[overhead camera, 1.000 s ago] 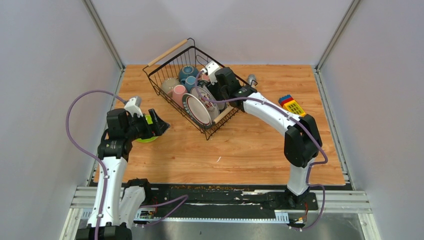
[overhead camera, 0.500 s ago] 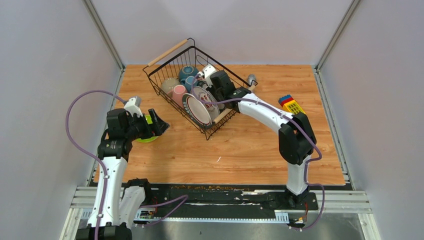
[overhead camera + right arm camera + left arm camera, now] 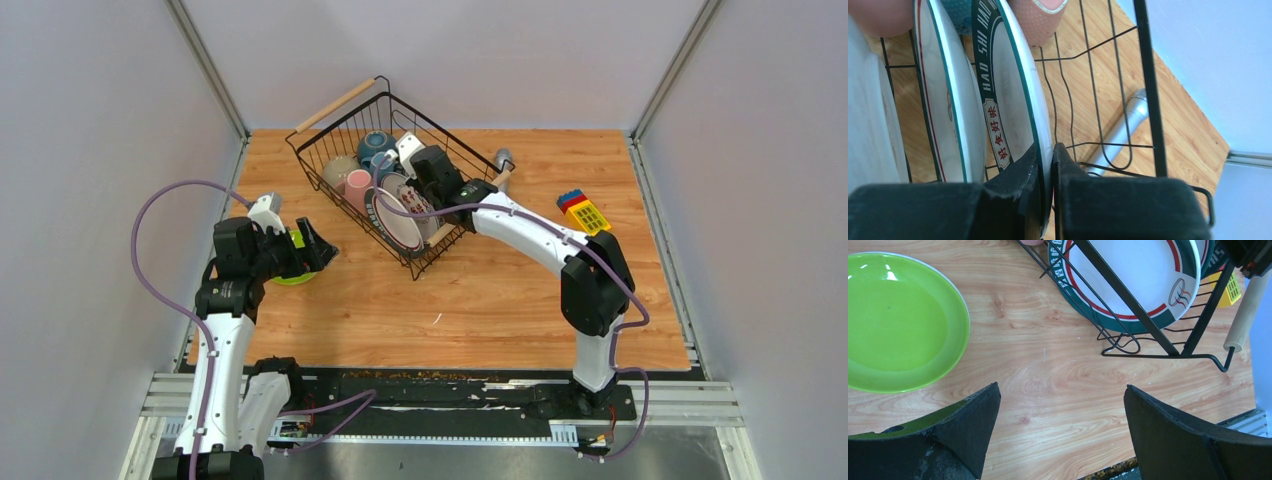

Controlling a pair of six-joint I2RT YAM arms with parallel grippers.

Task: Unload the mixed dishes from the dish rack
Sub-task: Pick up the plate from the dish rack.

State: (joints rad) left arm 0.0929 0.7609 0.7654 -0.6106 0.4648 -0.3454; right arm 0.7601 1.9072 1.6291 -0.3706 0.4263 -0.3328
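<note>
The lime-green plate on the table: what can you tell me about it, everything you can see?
The lime-green round plate looks glossy, perhaps glazed ceramic or plastic, with a shallow well, a raised rim and bright light spots. It is empty and lies flat on the wooden table, apart from the black wire dish rack. The left pincer hangs open near it, gripping nothing.
</note>
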